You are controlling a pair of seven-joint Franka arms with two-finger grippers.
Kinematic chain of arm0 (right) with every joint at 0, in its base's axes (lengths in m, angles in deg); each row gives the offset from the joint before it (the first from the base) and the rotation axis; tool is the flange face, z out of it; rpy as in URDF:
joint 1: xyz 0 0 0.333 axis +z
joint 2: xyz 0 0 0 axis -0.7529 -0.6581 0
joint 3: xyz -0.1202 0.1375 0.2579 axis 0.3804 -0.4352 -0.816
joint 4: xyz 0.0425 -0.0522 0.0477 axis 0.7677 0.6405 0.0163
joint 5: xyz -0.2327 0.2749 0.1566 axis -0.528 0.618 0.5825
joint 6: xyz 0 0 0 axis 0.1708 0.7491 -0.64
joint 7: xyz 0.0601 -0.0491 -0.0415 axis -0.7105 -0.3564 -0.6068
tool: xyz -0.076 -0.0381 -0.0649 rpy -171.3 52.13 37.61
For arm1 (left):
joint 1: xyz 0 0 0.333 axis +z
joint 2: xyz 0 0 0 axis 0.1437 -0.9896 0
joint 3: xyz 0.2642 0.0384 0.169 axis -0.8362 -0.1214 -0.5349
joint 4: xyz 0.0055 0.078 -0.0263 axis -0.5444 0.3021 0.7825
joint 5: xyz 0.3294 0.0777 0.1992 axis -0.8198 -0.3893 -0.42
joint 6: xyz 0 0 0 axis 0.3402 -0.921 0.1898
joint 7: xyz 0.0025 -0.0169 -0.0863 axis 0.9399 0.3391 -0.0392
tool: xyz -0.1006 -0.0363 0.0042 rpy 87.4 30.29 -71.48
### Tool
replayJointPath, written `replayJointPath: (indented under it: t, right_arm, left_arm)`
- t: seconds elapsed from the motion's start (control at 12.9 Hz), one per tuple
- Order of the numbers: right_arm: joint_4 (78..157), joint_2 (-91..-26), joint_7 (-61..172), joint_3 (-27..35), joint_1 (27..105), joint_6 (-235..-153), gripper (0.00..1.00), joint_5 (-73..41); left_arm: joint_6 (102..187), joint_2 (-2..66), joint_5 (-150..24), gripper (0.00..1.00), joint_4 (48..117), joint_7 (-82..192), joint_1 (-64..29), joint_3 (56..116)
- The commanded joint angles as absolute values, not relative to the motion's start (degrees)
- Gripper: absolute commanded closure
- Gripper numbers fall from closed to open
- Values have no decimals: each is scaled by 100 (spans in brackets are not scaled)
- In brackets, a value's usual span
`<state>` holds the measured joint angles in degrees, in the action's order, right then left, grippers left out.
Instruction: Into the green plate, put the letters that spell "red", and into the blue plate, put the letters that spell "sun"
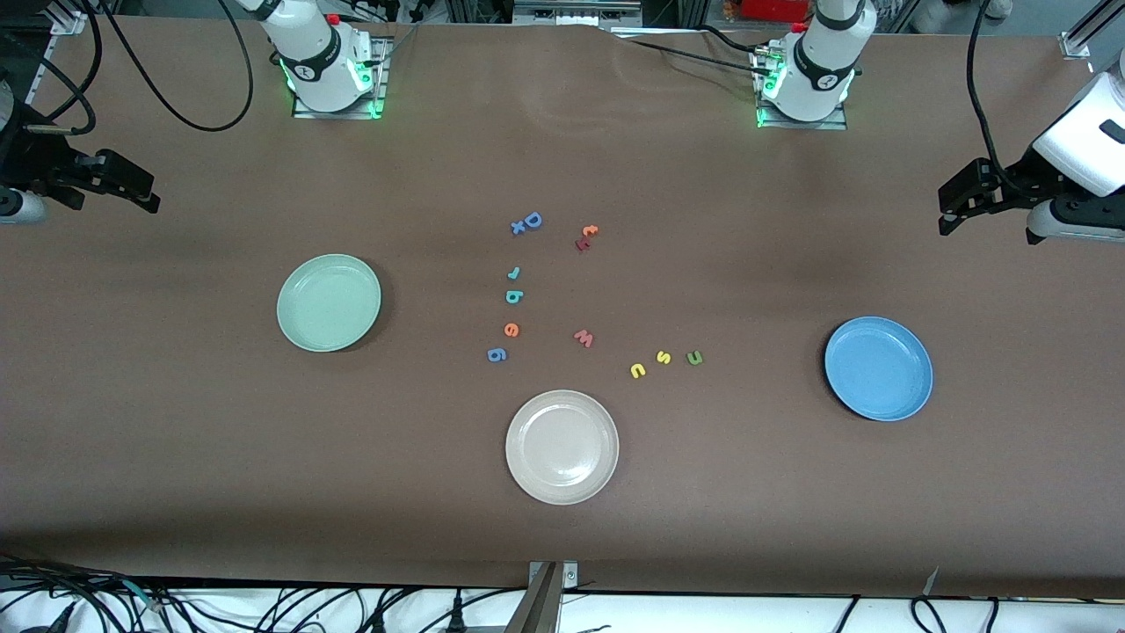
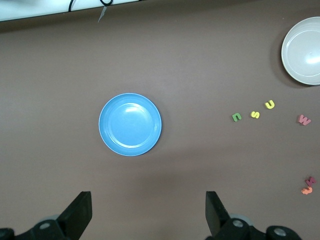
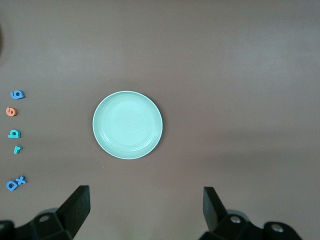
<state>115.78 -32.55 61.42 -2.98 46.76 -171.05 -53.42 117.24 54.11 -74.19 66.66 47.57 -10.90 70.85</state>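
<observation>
Three tiny toy letters lie in a short column on the table's middle: the teal hooked "r" (image 1: 514, 273), the teal "b" (image 1: 514, 297) just nearer the front camera, then the orange "e" (image 1: 511, 331). The round pale mint-green plate (image 1: 329, 302) sits empty, well apart from them toward the right arm's end. The yellow "u" (image 1: 637, 370), yellow "s" (image 1: 664, 357) and green "n" (image 1: 694, 357) form a row (not in spelling order) between the letter column and the round bright sky-blue plate (image 1: 878, 368), also empty, toward the left arm's end.

A blue "g" (image 1: 497, 354), a red "w" (image 1: 584, 338), a blue capital "D" (image 1: 532, 220) and a small red-and-orange pair (image 1: 585, 237), too small to read, lie around; a cream-white round plate (image 1: 562, 447) sits nearest the camera. All rest on a plain brown tabletop (image 1: 176, 440); cables run along its near edge.

The right gripper (image 1: 132, 189) and left gripper (image 1: 954, 207) wait above the table's ends, jaws spread wide, empty.
</observation>
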Motion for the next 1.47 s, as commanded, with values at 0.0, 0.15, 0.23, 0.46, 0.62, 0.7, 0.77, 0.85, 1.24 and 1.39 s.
replayJointPath:
  t: [0.0,0.15,0.23,0.46,0.62,0.7,0.77,0.85,1.24,1.39]
  right_arm:
    - [11434,-3302,6157,-373,4603,-16977,0,-5397]
    - [11434,-3294,6157,-373,4612,-16951,0,-5397]
    - [11434,-3294,6166,-373,4612,-16899,0,-5397]
    - [11443,-3302,6183,-382,4716,-16881,0,-5397]
    - [11443,-3311,6175,-390,4778,-16881,0,-5415]
    - [11434,-3337,6166,-382,4970,-16890,0,-5432]
    - [11426,-3372,6157,-381,5120,-16916,0,-5450]
    - [11426,-3486,6157,-381,5304,-16881,0,-5493]
    - [11426,-4338,6201,-382,6331,-17143,0,-5476]
    - [11426,-4610,6707,-373,6589,-17486,0,-5476]
  left_arm:
    - [11753,5503,-7569,0,6715,4812,-1090,7100]
    - [11753,5503,-7569,0,6715,4812,-1081,7100]
    - [11762,5503,-7569,0,6706,4812,-1081,7100]
    - [11762,5503,-7551,0,6654,4812,-1072,7100]
    - [11762,5503,-7560,0,6627,4812,-1098,7100]
    - [11762,5503,-7560,0,6627,4812,-1090,7100]
    - [11762,5503,-7551,0,6627,4812,-1072,7100]
    - [11762,5503,-7551,0,6627,4812,-1072,7100]
    - [11762,5503,-7551,0,6627,4794,-1063,7100]
    - [11779,5302,-7639,0,6575,4776,-1116,7109]
